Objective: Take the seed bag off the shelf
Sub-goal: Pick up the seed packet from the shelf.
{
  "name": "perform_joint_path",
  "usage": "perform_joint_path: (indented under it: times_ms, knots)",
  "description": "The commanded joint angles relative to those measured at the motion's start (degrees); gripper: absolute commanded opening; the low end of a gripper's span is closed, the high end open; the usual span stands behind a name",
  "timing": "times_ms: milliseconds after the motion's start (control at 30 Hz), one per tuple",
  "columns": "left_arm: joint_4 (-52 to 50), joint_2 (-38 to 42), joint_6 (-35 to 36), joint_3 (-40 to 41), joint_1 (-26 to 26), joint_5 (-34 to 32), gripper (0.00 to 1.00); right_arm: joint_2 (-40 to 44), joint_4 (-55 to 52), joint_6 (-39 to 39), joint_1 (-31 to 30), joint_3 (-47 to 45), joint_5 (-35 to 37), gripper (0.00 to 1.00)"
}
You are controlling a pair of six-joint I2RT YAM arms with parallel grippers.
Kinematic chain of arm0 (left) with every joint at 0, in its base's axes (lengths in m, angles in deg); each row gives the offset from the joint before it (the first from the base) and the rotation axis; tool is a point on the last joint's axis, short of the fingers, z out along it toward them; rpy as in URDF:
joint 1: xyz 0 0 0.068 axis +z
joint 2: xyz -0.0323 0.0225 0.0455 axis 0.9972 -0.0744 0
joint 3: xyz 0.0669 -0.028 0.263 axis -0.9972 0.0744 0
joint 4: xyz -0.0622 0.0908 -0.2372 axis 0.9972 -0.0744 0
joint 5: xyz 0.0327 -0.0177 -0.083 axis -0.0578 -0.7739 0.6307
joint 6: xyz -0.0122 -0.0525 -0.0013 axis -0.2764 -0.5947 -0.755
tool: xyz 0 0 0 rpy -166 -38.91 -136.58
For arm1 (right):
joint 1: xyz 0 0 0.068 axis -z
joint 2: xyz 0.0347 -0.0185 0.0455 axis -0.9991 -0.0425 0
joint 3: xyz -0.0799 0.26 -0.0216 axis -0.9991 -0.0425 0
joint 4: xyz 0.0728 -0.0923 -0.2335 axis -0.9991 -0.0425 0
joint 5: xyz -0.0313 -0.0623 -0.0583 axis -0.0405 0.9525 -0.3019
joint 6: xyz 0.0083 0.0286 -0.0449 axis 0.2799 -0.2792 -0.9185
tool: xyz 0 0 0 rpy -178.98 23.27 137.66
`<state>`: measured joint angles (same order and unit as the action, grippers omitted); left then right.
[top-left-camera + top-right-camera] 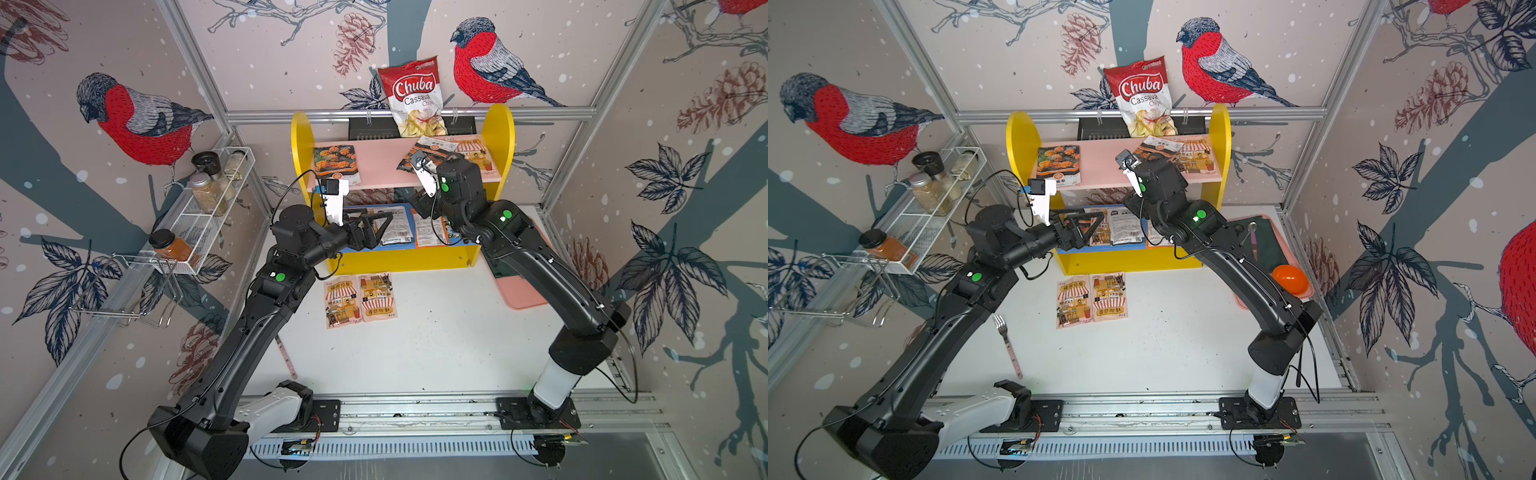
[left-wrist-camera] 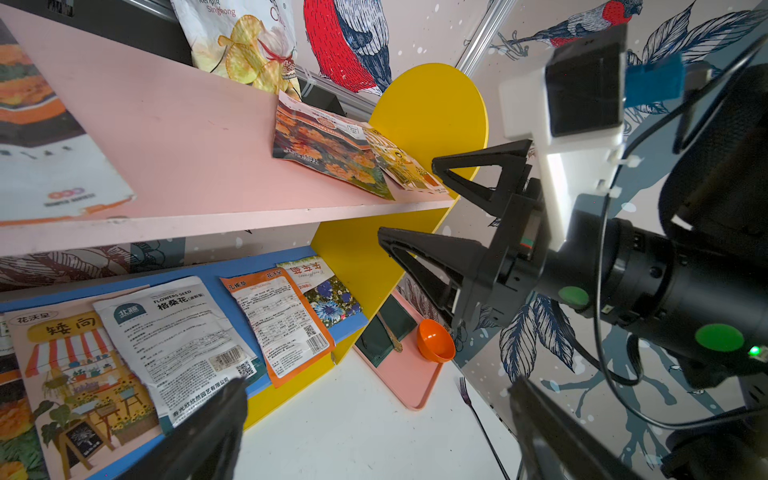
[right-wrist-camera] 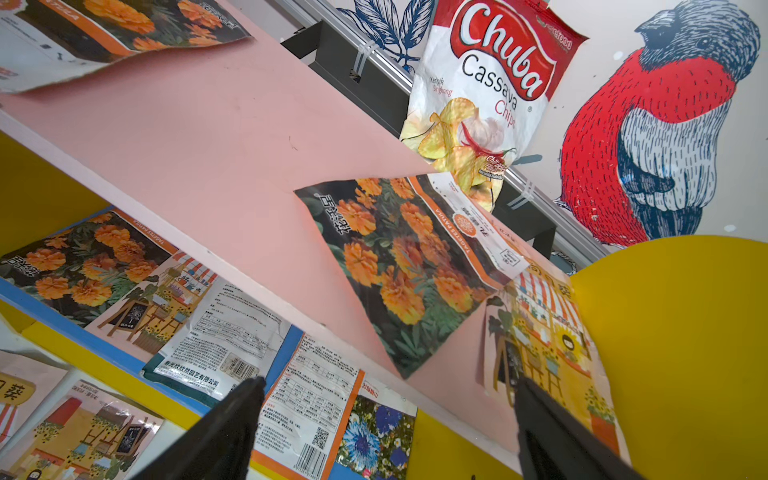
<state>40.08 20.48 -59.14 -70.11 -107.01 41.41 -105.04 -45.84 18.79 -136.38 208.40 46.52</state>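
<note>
The shelf (image 1: 498, 137) has yellow sides, a pink upper board and a blue lower board. On the pink board a marigold seed bag (image 1: 336, 164) lies at the left. At the right, another marigold bag (image 3: 399, 266) overlaps a shop-front bag (image 3: 548, 332). Several seed bags (image 2: 183, 332) cover the blue board. My right gripper (image 2: 406, 199) is open and empty at the pink board's front edge, near the right end, touching no bag. My left gripper (image 1: 384, 228) is open and empty, just in front of the lower board's bags.
A Chuba chips bag (image 1: 415, 95) hangs behind the shelf. Two seed bags (image 1: 359, 299) lie on the white table in front of it. A pink tray (image 1: 1304, 297) with an orange bowl (image 1: 1289, 278) sits at the right, a fork (image 1: 1007, 340) at the left, and a wire spice rack (image 1: 195, 232) on the left wall.
</note>
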Motion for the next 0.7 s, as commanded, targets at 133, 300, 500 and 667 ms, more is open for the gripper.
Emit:
perform_joint_path:
  times_ms: [133, 300, 500, 667]
  knots:
    - [0.6, -1.3, -0.8, -3.0, -0.3, 0.4, 0.98, 4.1, -0.1, 5.6, 1.2, 0.6, -10.6, 0.96]
    - [0.5, -3.9, -1.1, -8.4, -0.3, 1.3, 0.98, 7.3, -0.2, 11.7, 5.7, 0.4, -21.3, 0.97]
    - [3.6, -10.2, -3.7, -14.8, -0.3, 4.6, 0.98, 8.9, 4.4, 20.1, 14.2, -1.8, -36.2, 0.98]
    - [5.6, -16.7, -6.2, -20.7, -0.5, 7.4, 0.98, 6.6, 7.1, 26.7, 19.3, -0.8, -46.9, 0.98]
